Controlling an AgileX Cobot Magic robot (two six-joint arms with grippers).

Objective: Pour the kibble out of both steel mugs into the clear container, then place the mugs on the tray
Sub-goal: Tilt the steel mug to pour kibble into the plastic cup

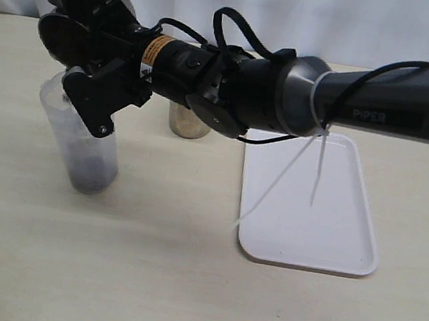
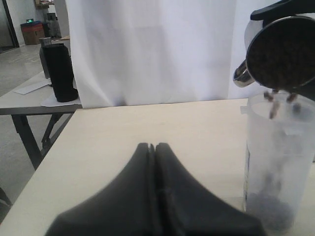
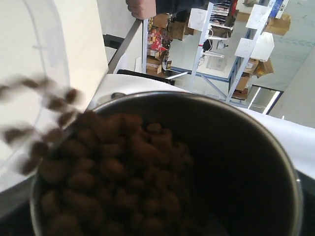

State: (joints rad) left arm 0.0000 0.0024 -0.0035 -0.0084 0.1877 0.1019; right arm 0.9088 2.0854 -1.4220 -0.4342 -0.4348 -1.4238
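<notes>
While the right pincer (image 1: 84,40) clamps the tilted steel mug (image 2: 280,49), jaws spread wide around its body, the step in hand is the pour from the first mug. Pellets of kibble (image 2: 275,105) fall from the mug's lip into the clear container (image 2: 278,167), which stands upright on the table (image 1: 182,283) directly beneath it. A shallow layer of pellets lies at the container's bottom. The right wrist view shows the mug well filled, so most of this pour is judged outstanding. The left pincer (image 2: 153,147) is closed on nothing, high over the table near the container.

Next move, as judged: increase the tilt gradually, holding the lip over the container mouth until the mug is empty. Then carry the mug to the tray (image 1: 324,230) on the right.

Limits of view: the arm covers most of the second steel mug (image 1: 188,121), which stands between container and tray, so its contents cannot be told. In the exterior view the pincer hides nearly all of the held mug.
</notes>
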